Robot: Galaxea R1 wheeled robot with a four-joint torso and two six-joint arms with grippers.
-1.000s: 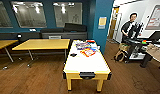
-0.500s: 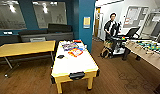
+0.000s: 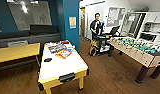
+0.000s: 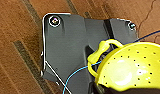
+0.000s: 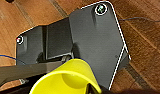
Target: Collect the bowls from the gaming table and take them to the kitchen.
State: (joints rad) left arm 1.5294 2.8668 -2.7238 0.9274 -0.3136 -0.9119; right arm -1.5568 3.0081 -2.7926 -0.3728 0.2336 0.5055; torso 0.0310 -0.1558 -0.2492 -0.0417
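Looking ahead, you have the gaming table [image 3: 61,65], white-topped with yellow edges, standing lengthwise on the wood floor [image 3: 111,72]. Colourful game boxes [image 3: 59,49] lie toward its far end, and a small black bowl [image 3: 48,59] sits near its left edge; any print on the boxes is too blurred to read. A foosball table [image 3: 136,48] stands at right, with a person [image 3: 96,26] behind a control rig beyond it. Your left wrist view shows a yellow perforated colander [image 4: 132,66]; your right wrist view shows a yellow cup [image 5: 67,78]. Jaw states cannot be told.
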